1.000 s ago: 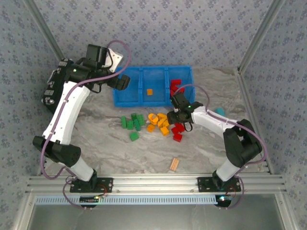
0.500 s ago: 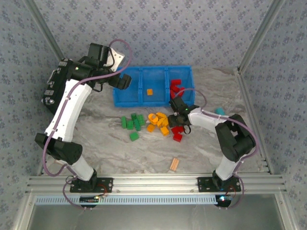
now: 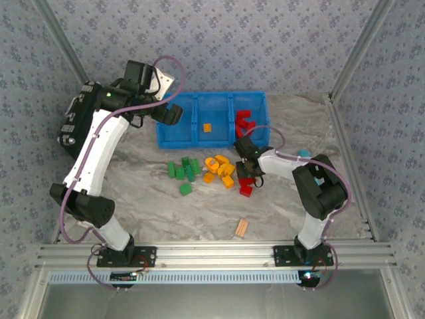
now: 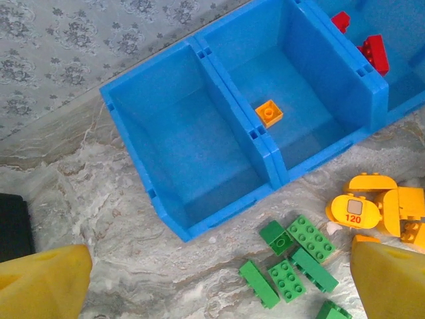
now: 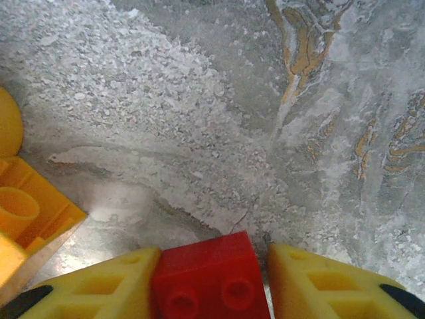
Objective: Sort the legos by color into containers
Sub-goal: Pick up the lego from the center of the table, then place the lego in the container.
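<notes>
right gripper: I see its yellow fingers closing around a small red plastic brick, not yet clamped on it, low over the tabletop.
left gripper: I see the jaws wide apart, hovering at the left end of the bin.
bright blue plastic bin: it has three square compartments in a row at the far side. The middle one holds a single orange-yellow brick, and the right one holds several red bricks.
loose bricks: green studded bricks cluster in front of the bin. Orange-yellow bricks lie just right of them, one marked "120". A further red brick lies just beside the right gripper.
tabletop: grey marbled, with tan veins.
pale orange striped flat piece: near the front, well apart from the bricks.
room: I make out grey-blue patterned walls and aluminium posts.
</notes>
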Robot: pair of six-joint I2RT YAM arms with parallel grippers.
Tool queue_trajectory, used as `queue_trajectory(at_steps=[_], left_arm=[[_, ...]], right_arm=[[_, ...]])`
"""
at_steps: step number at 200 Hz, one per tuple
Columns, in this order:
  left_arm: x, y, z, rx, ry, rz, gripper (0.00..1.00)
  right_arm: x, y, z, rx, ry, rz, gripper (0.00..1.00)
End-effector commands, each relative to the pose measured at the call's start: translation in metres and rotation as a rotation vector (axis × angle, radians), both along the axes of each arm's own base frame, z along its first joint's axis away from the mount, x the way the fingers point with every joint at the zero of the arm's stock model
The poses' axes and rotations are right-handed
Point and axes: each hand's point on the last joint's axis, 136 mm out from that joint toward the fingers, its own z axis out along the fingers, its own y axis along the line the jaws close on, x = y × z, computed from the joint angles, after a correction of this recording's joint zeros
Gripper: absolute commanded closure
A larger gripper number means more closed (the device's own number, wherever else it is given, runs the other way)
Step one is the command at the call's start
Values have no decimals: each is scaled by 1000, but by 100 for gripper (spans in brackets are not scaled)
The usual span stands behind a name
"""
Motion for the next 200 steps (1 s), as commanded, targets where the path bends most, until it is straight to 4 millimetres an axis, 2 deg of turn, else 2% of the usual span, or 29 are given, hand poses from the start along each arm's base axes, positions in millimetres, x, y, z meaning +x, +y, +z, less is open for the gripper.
queue_trajectory(at_steps=[1,50,99,129,134,160,178,200], left_arm=[[0,-1,3,15,-6,-11,0],[2,-1,3,21,-8,-15,0],[7,-3,6,22,-9,-15,0],[10,0,6,54,-19,-16,0],[10,1,7,59,-22,-15,0],[11,3,12,67,-38,-11,0],[11,4,13,72,-43,-12,0],[10,4,10,86,-40,-27,0]], right_arm=[[-16,-26,-18,-85,69,-37,59],[-10,-35,-9,-108,59,-55,69],[17,-42,31,-102,-44,-66,71],[53,-41,63,-80,-141,-63,71],[66,-37,77,-62,-180,-67,71],[106,-34,104,-23,-275,-86,71],[132,-35,119,-2,-333,-107,71],[160,-35,125,21,-379,-128,71]])
